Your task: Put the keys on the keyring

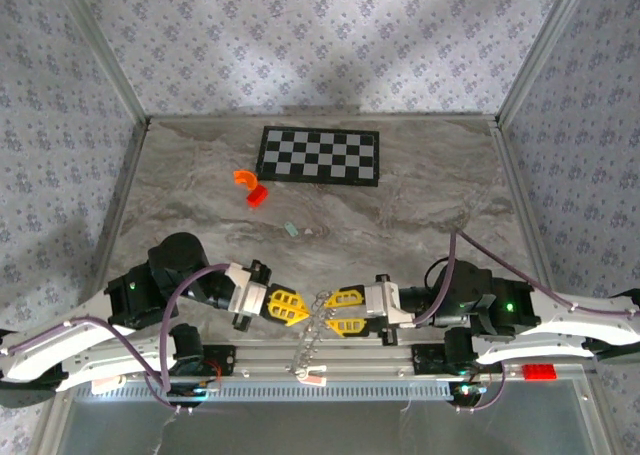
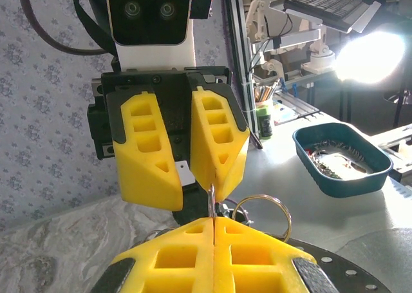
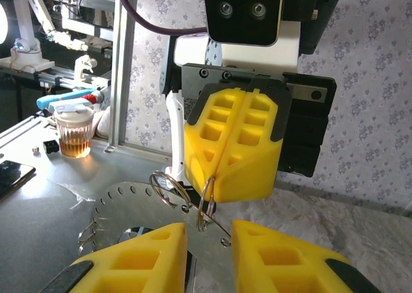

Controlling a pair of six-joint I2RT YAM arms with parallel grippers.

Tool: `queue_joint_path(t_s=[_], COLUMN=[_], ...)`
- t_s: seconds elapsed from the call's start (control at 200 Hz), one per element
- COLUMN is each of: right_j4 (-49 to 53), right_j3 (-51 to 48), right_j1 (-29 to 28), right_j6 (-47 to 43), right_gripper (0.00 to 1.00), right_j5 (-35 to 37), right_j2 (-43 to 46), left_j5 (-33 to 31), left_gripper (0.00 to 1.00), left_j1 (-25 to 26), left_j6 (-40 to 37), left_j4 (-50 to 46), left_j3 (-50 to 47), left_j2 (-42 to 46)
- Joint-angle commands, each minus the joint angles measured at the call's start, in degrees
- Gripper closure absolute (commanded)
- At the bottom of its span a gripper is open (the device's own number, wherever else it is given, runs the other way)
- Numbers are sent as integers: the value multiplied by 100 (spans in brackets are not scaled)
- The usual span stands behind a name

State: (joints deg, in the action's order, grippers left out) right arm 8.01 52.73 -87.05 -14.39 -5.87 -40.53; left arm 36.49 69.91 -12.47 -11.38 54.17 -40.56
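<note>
A tiny teal flat piece, lies on the marble table well beyond both grippers. My left gripper is shut on the keyring, a thin silvery ring standing edge-on between its yellow fingertips. The same ring hangs from the left gripper in the right wrist view and threads a perforated metal disc. My right gripper faces it tip to tip. Its jaws are open, and the ring sits in the gap without touching either finger.
A checkerboard lies at the back, with an orange curved piece and a red piece beside it. More rings hang on the disc. The disc, seen edge-on from above, hangs over the near rail, where a white tag lies. Frame posts flank the table.
</note>
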Motion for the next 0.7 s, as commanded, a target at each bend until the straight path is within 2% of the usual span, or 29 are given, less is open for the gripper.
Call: queue_joint_path(t_s=[0.0,0.255,0.425,0.535,0.575,0.695], right_j4=[-230,18,214,180,171,138], right_j3=[-9,-33,-230,-370,-402,-516], right_j1=[-38,-36,10,217,345,860], right_j6=[56,-87,-115,-75,-26,147], right_gripper=[76,89,92,82,75,62], right_j5=[-125,437,744,932,915,613], right_j2=[-23,-123,12,119,145,186], left_j5=[138,-259,-897,-1226,-1287,-1012], left_gripper=[100,100,100,100,100,100], left_j1=[38,38,39,32,19,-240], left_j6=[-71,-373,-754,-1031,-1138,-1341], left_j4=[197,-11,20,35,4,-73], left_j3=[163,190,27,-66,-74,-79], left_j2=[-2,-197,-157,-170,-182,-215])
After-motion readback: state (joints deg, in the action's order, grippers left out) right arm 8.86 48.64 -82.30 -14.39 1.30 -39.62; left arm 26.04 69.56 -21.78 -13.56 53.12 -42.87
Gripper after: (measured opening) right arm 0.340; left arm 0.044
